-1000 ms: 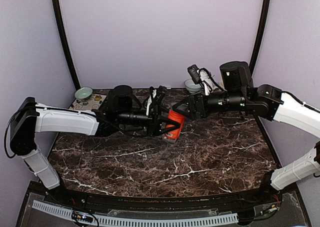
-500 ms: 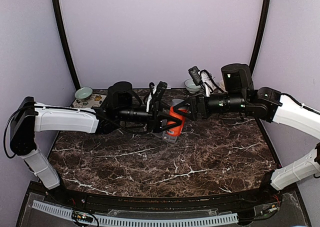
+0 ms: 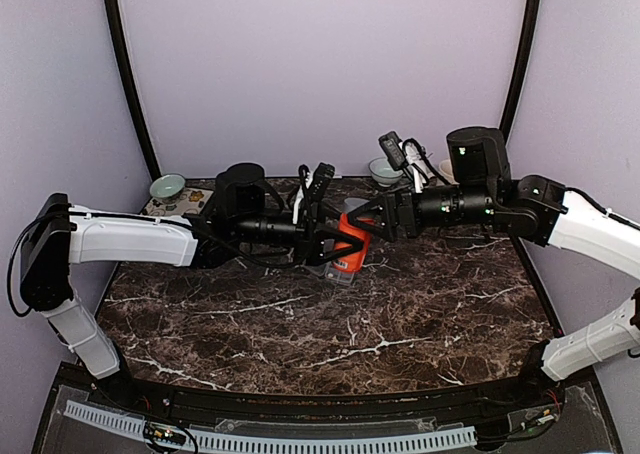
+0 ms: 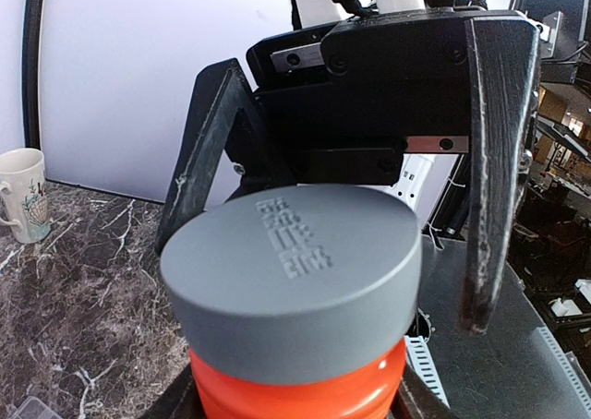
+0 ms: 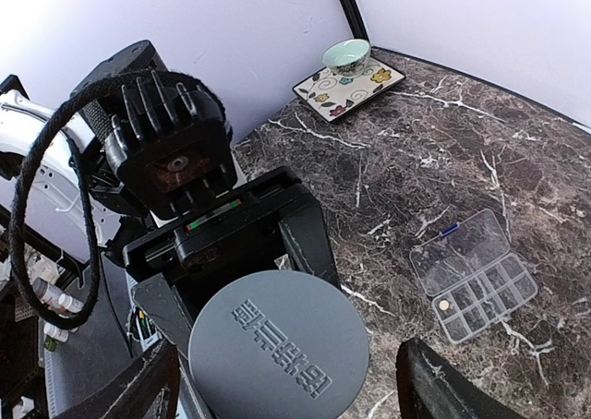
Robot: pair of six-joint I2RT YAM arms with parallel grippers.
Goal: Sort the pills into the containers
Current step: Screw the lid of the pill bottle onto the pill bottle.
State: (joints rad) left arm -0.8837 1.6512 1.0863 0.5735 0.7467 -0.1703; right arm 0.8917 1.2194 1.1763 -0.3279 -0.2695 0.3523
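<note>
Item: orange bottle (image 3: 349,250), grey cap (image 4: 291,281) on, held above the bench (image 3: 400,324) by the left gripper (image 3: 330,244), jaws closed on its body; right gripper (image 3: 362,222) jaws spread either side of the cap, not touching. Organiser box (image 5: 473,274): on the bench below, lid open, one pill inside. Risk: a skewed grip on the cap could twist the bottle loose, scattering pills.
</note>
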